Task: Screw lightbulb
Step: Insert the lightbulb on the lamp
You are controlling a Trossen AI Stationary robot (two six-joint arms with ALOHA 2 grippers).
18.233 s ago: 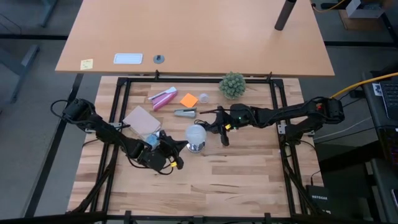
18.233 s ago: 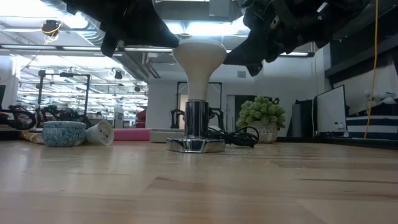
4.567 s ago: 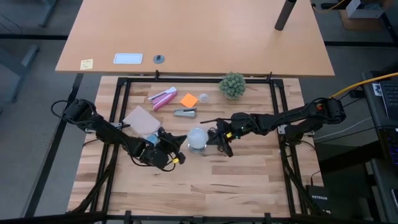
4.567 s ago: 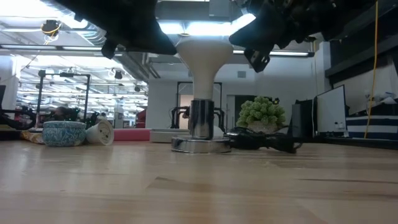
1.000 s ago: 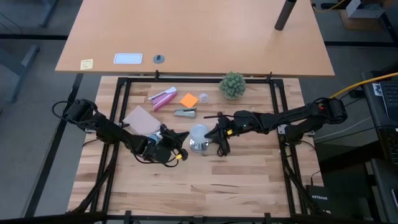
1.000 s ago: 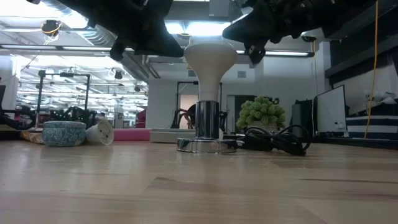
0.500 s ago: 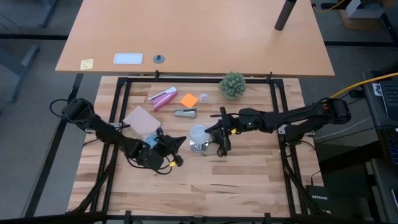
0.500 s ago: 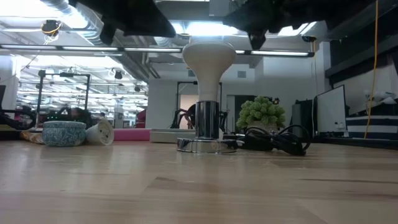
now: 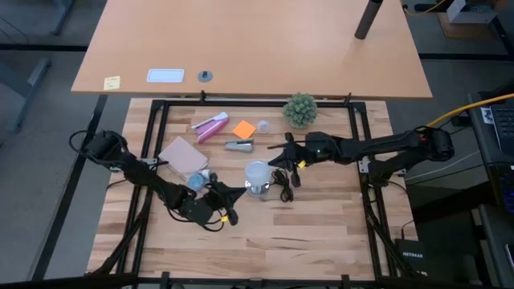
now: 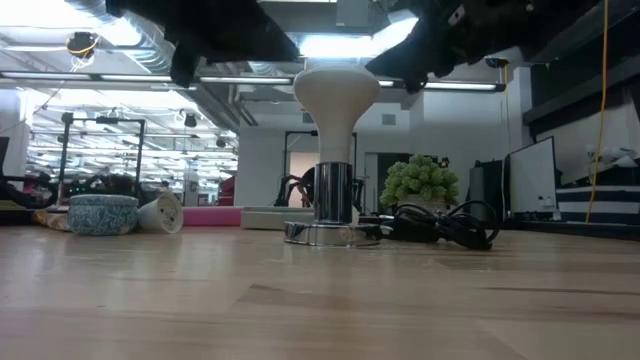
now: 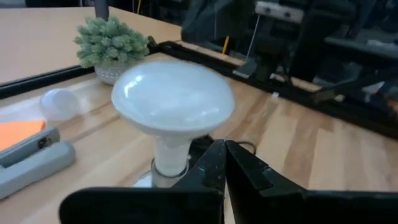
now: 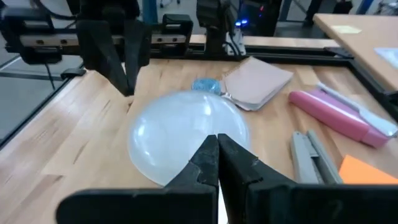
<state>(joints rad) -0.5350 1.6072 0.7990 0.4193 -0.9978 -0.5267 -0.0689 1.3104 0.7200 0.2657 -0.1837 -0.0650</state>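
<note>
While the lightbulb (image 9: pixel 256 172) stands upright in its shiny metal socket (image 10: pixel 332 232) near the middle of the surface (image 9: pixel 321 233), dome up and threaded end down, neither arm has hold of it. Its long axis runs straight up from the surface, so any further turning would have to come from a grip around the dome from above or from the sides.

The left claw (image 9: pixel 230 196) sits just off the bulb toward the front-left corner, its fingers pressed fully together with nothing between them; from its own wrist camera the dome (image 11: pixel 173 96) lies directly ahead and slightly higher than the fingertips. The right claw (image 9: pixel 280 166) hangs on the opposite side, toward the right edge, likewise pinched shut and empty, with the dome (image 12: pixel 188 138) right in front of it. In the level view both claws appear clear of the bulb, above its dome.

Judging by the overhead picture, the right claw is a little nearer the bulb than the left, though both are close. A black cord (image 9: pixel 285 186) coils on the surface just beside the socket, under the right claw. Whether the bulb is fully seated cannot be told.
</note>
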